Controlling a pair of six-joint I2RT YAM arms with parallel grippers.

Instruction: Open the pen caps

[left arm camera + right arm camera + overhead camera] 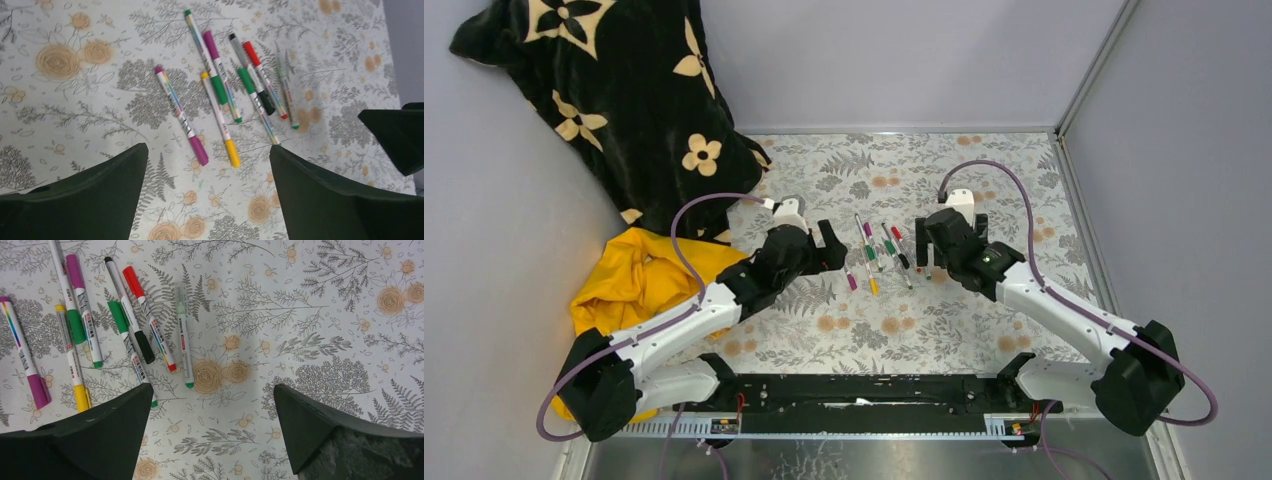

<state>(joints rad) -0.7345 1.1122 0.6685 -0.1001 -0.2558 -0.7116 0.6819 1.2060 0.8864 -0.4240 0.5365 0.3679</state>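
Several pens [879, 255] lie side by side on the flowered tabletop between my two grippers. The pen caps sit on the barrels: magenta [198, 150], yellow [232, 153], green [218, 89], purple [211, 45], black [265, 102] and red [251, 53]. The right wrist view shows them at its left, with the red cap [132, 281], the black cap [145, 346] and a pale green-tipped pen [184, 340]. My left gripper [829, 245] [209, 150] is open just left of the row. My right gripper [929, 245] [214, 387] is open just right of it. Neither touches a pen.
A black blanket with cream flowers [624, 90] is heaped at the back left, and a yellow cloth [639, 280] lies beside the left arm. Grey walls close the table at the back and right [1124, 120]. A right gripper finger [400, 135] shows at the left wrist view's edge.
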